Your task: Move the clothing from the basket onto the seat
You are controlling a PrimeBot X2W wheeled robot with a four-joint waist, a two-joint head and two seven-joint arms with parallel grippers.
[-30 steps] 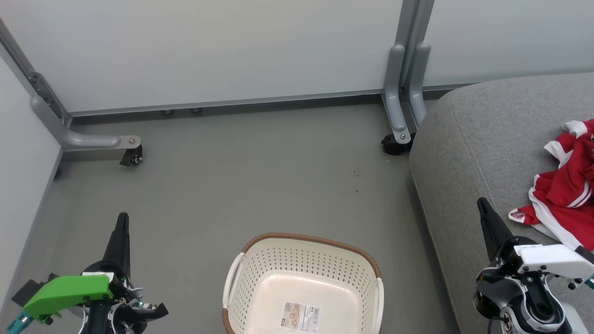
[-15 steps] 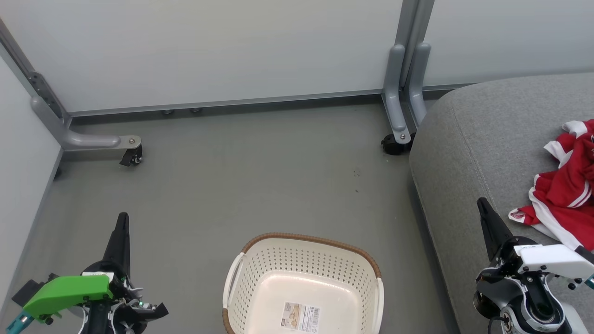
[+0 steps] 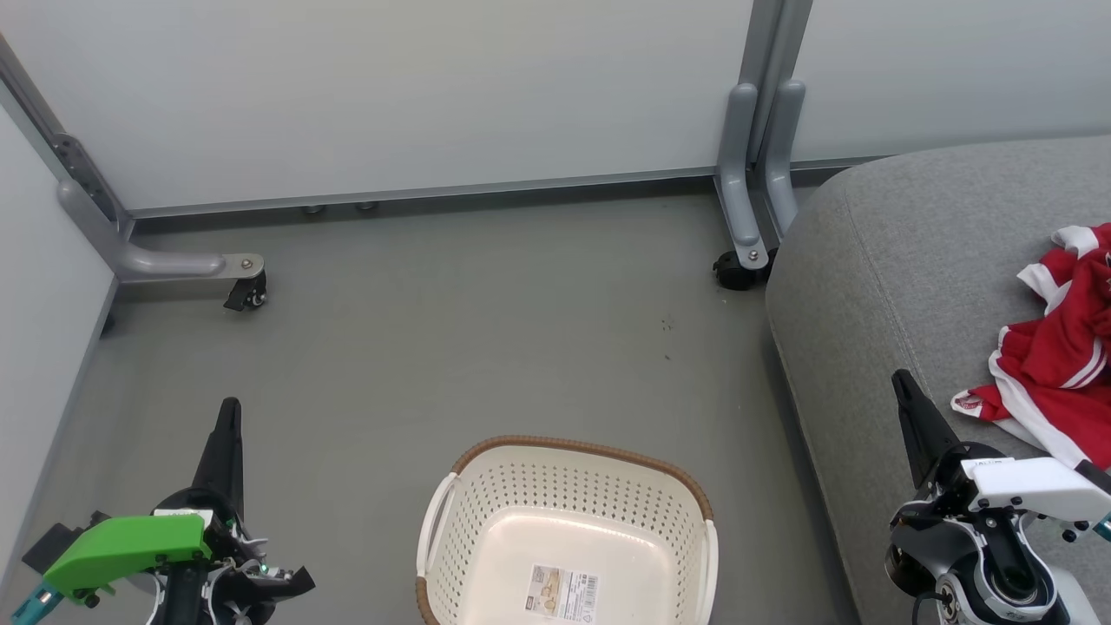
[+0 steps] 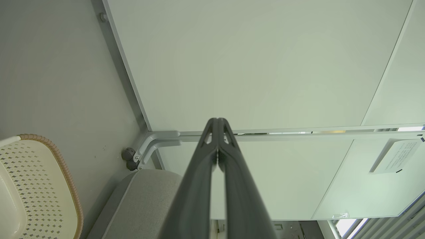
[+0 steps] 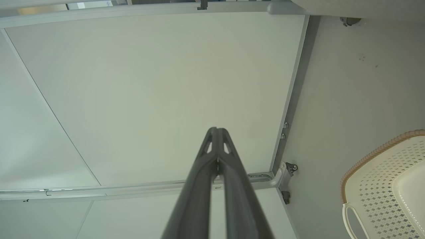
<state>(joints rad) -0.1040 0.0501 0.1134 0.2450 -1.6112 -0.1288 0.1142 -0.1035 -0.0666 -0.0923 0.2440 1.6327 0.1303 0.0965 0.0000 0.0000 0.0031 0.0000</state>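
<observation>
With jaws together on left gripper [image 3: 230, 406] and right gripper [image 3: 899, 378], the clothing [image 3: 1055, 351] lies on the seat [image 3: 885, 260], lengthwise front-to-back.

Red clothing [image 3: 1055, 347] with white stripes lies crumpled on the grey seat [image 3: 903, 260]. The cream, brown-rimmed basket [image 3: 564, 451] stands upright on the floor near the seat, with a paper label on its bare bottom.

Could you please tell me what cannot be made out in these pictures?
Clothing: the head view's right edge cuts it off, so the number of garments is unclear.
Basket: the head view's bottom edge cuts off its near end; its label print is too small to read.
Seat: runs past the head view's right edge.
Notice on the panel, left wrist view: text too small to read.
</observation>
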